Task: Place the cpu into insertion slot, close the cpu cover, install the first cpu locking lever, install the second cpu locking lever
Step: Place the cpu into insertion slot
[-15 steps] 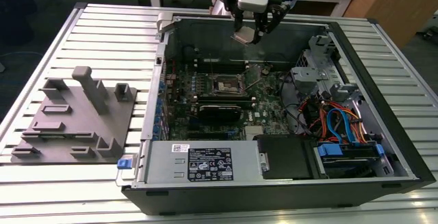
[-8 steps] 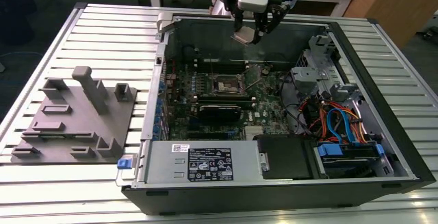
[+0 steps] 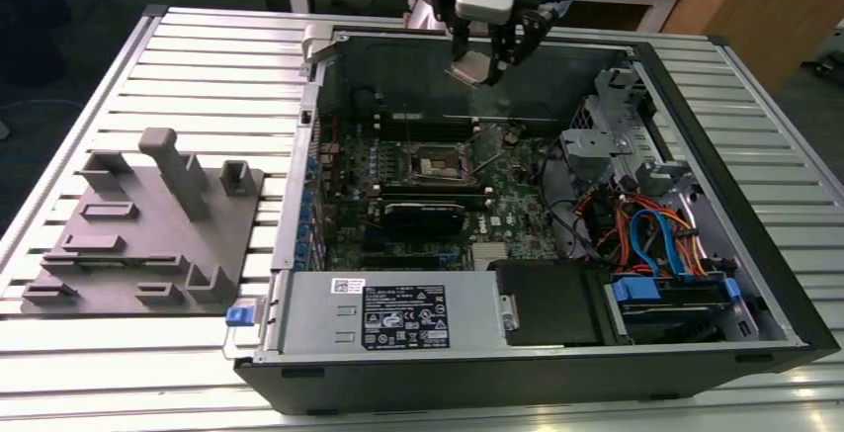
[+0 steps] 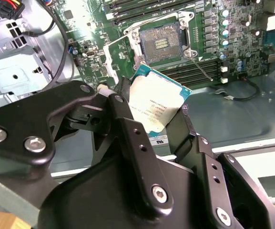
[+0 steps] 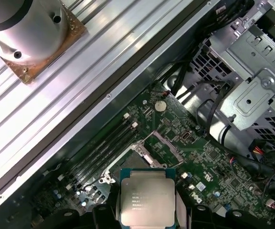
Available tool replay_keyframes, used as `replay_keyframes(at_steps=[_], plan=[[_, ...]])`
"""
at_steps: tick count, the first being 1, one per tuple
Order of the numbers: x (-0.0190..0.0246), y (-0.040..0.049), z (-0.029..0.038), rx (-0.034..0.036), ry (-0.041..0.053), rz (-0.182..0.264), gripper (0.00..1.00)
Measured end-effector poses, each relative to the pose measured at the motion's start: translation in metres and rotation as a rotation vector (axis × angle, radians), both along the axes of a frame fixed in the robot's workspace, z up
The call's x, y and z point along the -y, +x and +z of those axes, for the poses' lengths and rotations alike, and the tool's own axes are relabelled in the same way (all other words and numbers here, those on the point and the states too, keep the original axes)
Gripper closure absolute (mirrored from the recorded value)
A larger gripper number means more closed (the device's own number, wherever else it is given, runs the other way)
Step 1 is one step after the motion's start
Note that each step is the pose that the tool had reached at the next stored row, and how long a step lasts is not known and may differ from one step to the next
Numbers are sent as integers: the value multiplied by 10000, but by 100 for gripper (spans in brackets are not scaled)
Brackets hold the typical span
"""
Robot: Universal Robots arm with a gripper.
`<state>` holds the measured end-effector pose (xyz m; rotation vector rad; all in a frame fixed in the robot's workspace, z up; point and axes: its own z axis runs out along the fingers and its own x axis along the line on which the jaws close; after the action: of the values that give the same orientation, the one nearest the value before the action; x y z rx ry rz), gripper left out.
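My gripper (image 3: 483,66) hangs high over the back of the open computer case, shut on the cpu (image 3: 465,71). In both wrist views the silver-topped cpu (image 4: 158,102) (image 5: 147,193) sits between the black fingers (image 4: 123,109). The insertion slot (image 3: 436,163) lies uncovered on the green board well below it, its dark contact field bare (image 4: 163,42). The cpu cover (image 5: 149,139) stands raised at the socket's edge. A thin metal locking lever (image 4: 200,67) sticks out loose beside the socket.
The black case (image 3: 738,254) has a metal drive cage (image 3: 600,145) and cable bundles (image 3: 646,229) on the exterior view's right of the board. The power supply (image 3: 395,313) spans the front. A grey fixture block (image 3: 145,224) stands on the slatted table on the exterior view's left.
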<state>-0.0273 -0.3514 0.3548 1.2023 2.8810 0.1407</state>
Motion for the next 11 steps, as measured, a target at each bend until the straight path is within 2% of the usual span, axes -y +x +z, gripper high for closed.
replay_keyframes(at_steps=[4, 11], plan=[[0, -6, -8, -1, -2, -461, 46], [0, -13, -28, -1, 0, -1543, 46]])
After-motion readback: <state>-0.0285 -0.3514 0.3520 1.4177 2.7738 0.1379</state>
